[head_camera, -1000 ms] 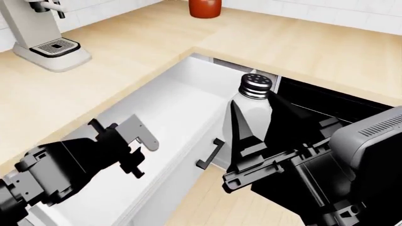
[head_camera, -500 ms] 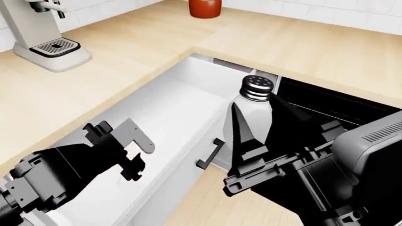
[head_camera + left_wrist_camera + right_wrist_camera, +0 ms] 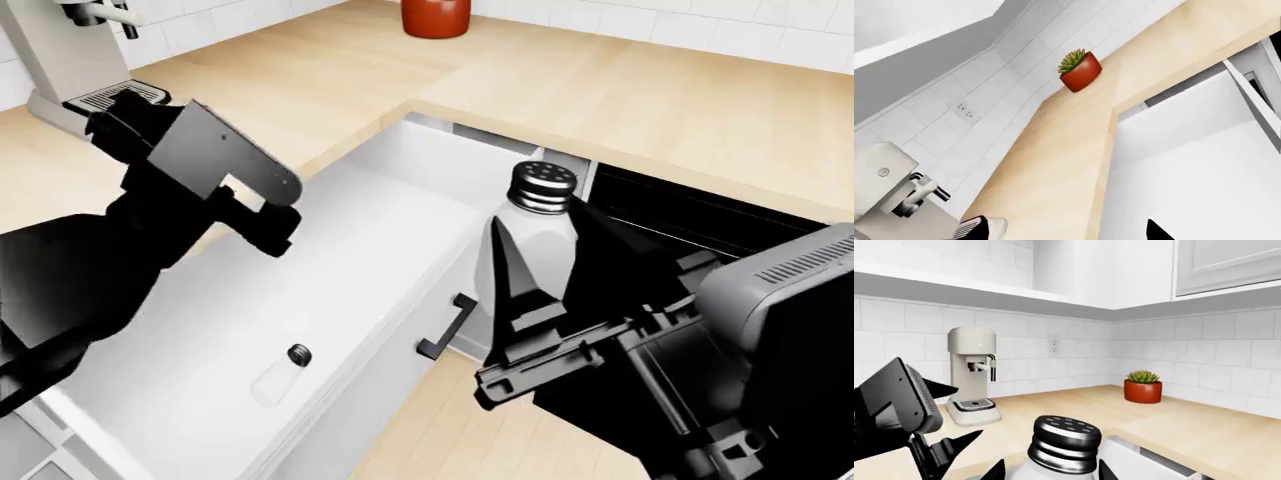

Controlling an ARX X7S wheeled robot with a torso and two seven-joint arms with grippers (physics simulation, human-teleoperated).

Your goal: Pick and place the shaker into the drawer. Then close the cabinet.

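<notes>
The right pincer (image 3: pixel 534 255) is clenched on the shaker (image 3: pixel 534 225), holding it upright above the open drawer (image 3: pixel 387 230), beside its front edge. The left pincer (image 3: pixel 254 200) hangs over the drawer; whether it is spread I cannot tell. A clear bottle (image 3: pixel 280 372) lies inside. On the tabletop (image 3: pixel 641 100) stand a coffee machine (image 3: pixel 80 70) and a potted plant (image 3: pixel 1079 70).

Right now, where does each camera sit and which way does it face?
Head: above, looking down on the open drawer; both arms show, right hand gripping the shaker.
Left wrist: on the left arm, facing along the counter toward the potted plant; almost none of the robot shows.
Right wrist: behind the shaker's cap, facing the coffee machine; the left hand shows.
Shared: all three see the plant.
</notes>
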